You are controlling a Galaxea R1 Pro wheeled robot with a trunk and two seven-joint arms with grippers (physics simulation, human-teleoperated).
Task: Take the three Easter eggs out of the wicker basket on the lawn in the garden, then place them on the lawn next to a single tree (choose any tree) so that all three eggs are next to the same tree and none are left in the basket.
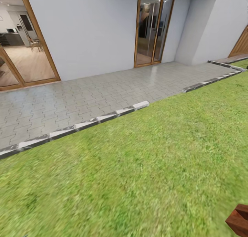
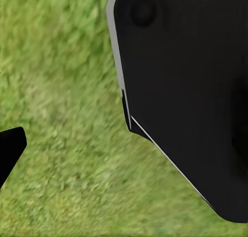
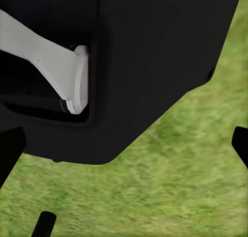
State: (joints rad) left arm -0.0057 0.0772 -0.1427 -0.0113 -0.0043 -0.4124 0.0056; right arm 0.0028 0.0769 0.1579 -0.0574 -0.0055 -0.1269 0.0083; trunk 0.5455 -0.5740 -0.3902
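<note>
**Transit across the lawn: no eggs, basket or tree in sight**

Left to right in the head view: an open wood-framed doorway (image 1: 24, 47) at 10 o'clock gives onto an indoor room; a plain grey house wall (image 1: 93, 27) fills 12 o'clock; a narrow glazed door (image 1: 153, 28) stands at 1 o'clock; a corner of wooden fence (image 1: 241, 44) shows at 2 o'clock. A paved patio (image 1: 69, 99) runs below the wall, bounded by a grey kerb strip (image 1: 100, 119) that slants from 8 o'clock up toward 2 o'clock. The lawn (image 1: 137, 175) takes the whole near half. A reddish-brown block (image 1: 239, 220) cuts into the frame at 5 o'clock; what it is cannot be told.

Task items: the lawn is underfoot. The robot faces the house, so the search area probably lies elsewhere.

Pincers: the left wrist view shows a dark tip (image 2: 10, 149) and a black body panel (image 2: 191, 92) over grass; the right wrist view shows dark tips (image 3: 240, 141) and black housing (image 3: 150, 56) over grass. Whether either pincer is open or closed cannot be told. Nothing is seen held.

Step in hand, as judged: turn the base to find the basket. Keep both arms tucked and rotate slowly, so the view stays readable.

Edges and room: the kerb is the nearest edge; stay on the grass side. Open lawn lies from 3 to 9 o'clock. Mind the block at 5 o'clock.
</note>
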